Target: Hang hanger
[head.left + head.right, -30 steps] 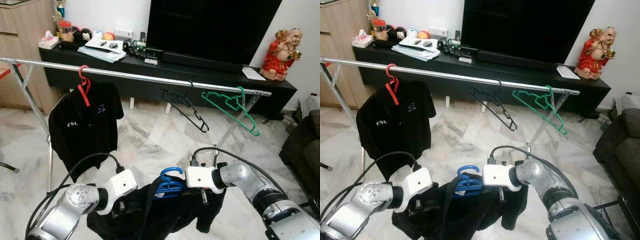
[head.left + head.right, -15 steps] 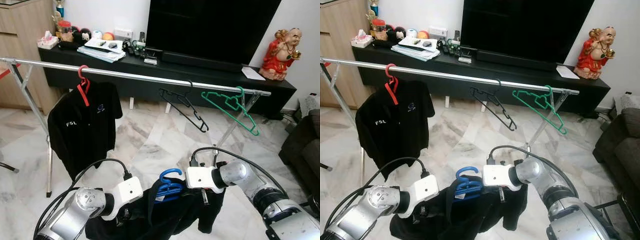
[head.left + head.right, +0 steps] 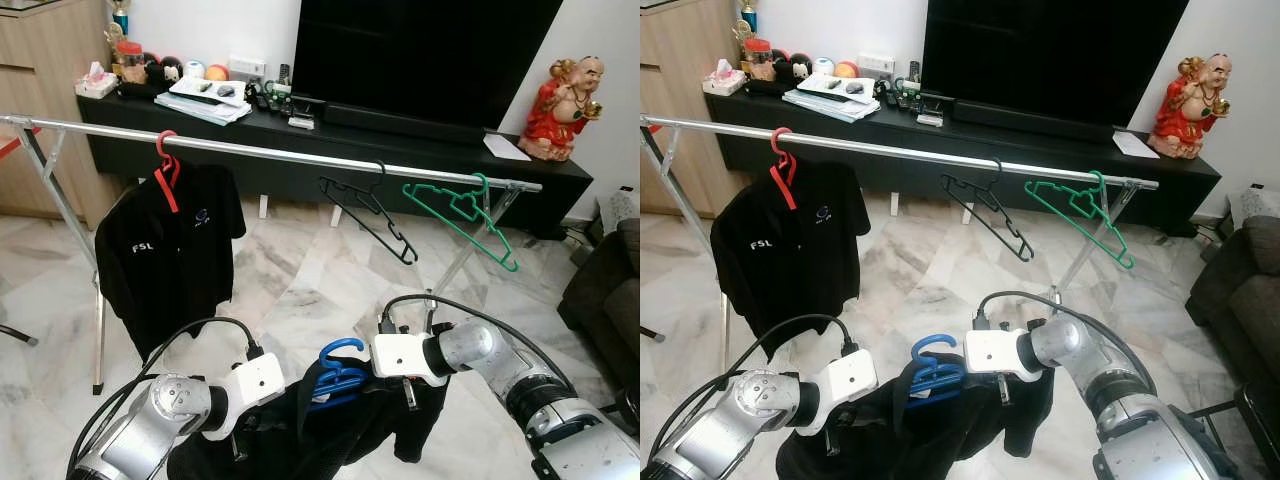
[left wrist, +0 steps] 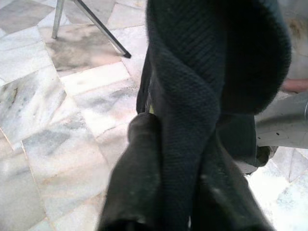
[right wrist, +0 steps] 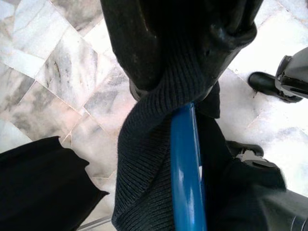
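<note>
The left gripper [image 4: 163, 159] hung low at the robot's left, its jaws pinched shut on a fold of the black knit shirt [image 3: 350, 430], the ribbed cloth running straight up between the two black fingers [image 4: 132, 178] in the left wrist view. Beyond those jaws lay the pale marble floor [image 4: 43, 120] and one slanted metal leg of the rack. Just to the right of the left jaws, the blue plastic hanger [image 3: 335, 370] stood with its hook up, its shoulders buried in the same shirt. The right gripper [image 5: 185, 62] was at the hanger's right shoulder, its jaws closed on the shirt's cloth where it wrapped the blue bar; the right wrist view showed the bar emerging directly below the fingertips. Well above and ahead of both jaws ran the long silver rail of the clothes rack [image 3: 300, 155]. On it, from the left, hung a red hanger [image 3: 167, 165] carrying a black polo shirt with white lettering [image 3: 170, 255], then a bare black hanger [image 3: 370, 215] and a bare green hanger [image 3: 465, 215], both tilted. Behind the rail stood a black TV surface [image 3: 420, 150] with a large dark screen [image 3: 420, 60] and, at its right end, a red and gold figurine [image 3: 562, 105].
</note>
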Tool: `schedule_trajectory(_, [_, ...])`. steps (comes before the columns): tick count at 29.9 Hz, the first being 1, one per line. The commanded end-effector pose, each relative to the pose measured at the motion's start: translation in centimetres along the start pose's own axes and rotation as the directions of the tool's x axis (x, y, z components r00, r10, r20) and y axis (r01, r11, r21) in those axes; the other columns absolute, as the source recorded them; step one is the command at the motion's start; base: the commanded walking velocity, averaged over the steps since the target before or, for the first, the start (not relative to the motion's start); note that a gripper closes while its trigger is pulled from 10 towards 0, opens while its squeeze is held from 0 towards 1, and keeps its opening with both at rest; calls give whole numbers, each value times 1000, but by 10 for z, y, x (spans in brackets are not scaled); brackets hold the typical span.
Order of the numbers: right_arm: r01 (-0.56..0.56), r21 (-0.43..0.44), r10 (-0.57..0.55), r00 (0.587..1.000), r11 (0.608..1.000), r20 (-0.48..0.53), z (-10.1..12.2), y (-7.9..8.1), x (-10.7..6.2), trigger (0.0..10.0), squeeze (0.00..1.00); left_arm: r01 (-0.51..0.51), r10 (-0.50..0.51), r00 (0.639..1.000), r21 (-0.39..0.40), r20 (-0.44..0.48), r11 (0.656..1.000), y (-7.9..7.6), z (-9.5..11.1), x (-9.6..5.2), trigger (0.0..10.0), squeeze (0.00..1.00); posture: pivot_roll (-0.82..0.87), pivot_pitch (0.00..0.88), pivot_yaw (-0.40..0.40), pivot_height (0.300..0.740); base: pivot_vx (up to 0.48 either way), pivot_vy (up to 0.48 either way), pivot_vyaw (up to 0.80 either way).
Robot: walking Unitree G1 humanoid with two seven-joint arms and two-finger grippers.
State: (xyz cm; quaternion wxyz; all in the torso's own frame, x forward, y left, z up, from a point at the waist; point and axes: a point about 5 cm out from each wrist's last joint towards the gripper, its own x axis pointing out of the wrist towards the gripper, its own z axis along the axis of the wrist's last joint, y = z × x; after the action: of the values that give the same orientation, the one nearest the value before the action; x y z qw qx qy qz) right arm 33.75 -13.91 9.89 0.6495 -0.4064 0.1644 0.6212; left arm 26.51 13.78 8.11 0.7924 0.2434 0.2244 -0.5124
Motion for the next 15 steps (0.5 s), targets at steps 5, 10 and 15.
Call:
schedule_trajectory(5, [95,-19,-94,994,995,59,11,-18,-13,0,0,58,-58,998,-17,30,998,-7,4,5,0,0,140,0,-168,740,0,0,0])
schedule_trajectory(10, [90,-15,-89,995,996,54,10,-16,-13,0,0,62,-61,997,-21,36,998,-8,5,5,0,0,142,0,-167,740,0,0,0])
schedule_trajectory(15, [80,-5,-80,996,997,40,7,-13,-11,2784,0,45,-42,997,-43,58,998,-7,5,5,0,0,141,0,-164,740,0,0,0])
